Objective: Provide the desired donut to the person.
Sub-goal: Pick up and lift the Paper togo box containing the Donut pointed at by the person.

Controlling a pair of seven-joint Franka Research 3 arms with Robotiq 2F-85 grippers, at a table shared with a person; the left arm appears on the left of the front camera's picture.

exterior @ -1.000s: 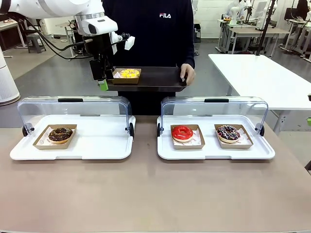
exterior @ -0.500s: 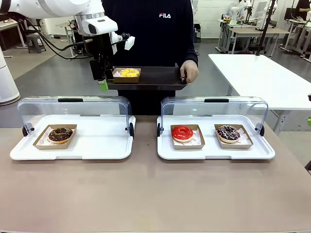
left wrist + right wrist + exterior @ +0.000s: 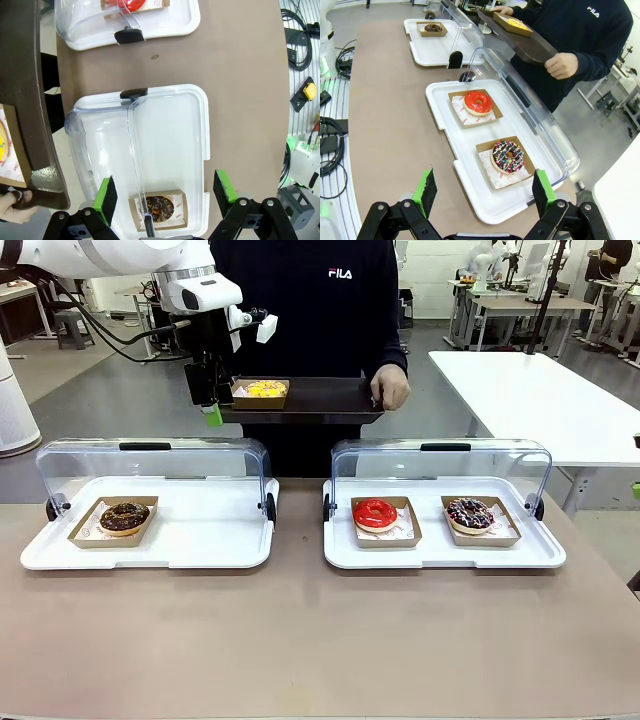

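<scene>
We are holding our left fingers spread and empty at upper left, the yellow donut just right of them on the tray the person is carrying, our right fingers likewise spread.

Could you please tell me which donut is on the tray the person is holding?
The yellow-topped donut, on the dark tray; the chocolate donut, red donut and sprinkled donut sit in white display cases.

Brown tabletop stretches wide, and two white trays sit side by side on it: left tray, right tray, a gap between them, clear lids raised.
</scene>
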